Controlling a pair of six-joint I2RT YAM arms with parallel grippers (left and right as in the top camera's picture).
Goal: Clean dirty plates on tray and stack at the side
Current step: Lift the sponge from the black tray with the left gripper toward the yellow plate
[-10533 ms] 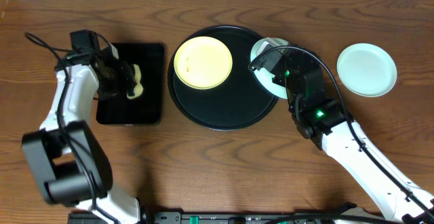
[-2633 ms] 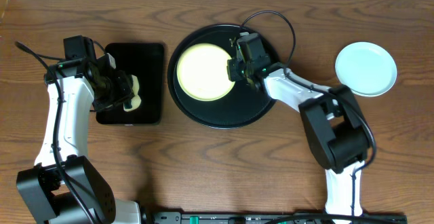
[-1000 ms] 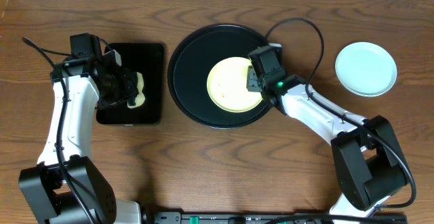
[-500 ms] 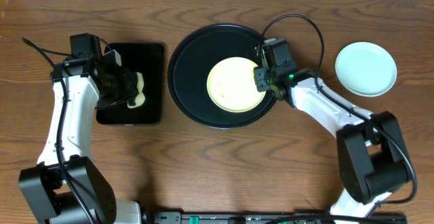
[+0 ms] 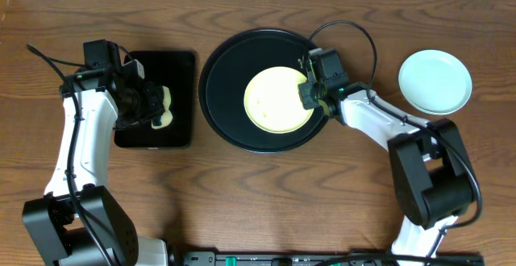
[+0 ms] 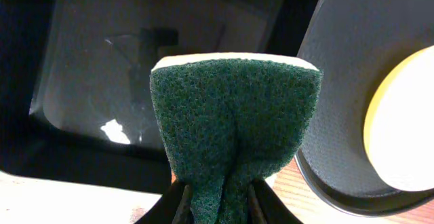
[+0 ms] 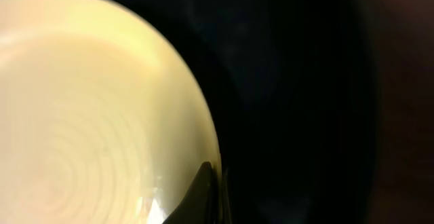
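At the left, the left pincer [image 6: 217, 195] is clamped on a green sponge [image 6: 234, 125] above the black rectangular tray [image 5: 176, 72]. Mid-desk [image 5: 266, 193], the round black tray [image 5: 226, 64] holds one yellow plate [image 5: 272, 98], lying right of its centre. The right pincer [image 5: 310, 97] sits at that plate's right rim, but I cannot tell whether it grips. Farther right, a mint plate [image 5: 435, 81] rests on the desk, well apart.
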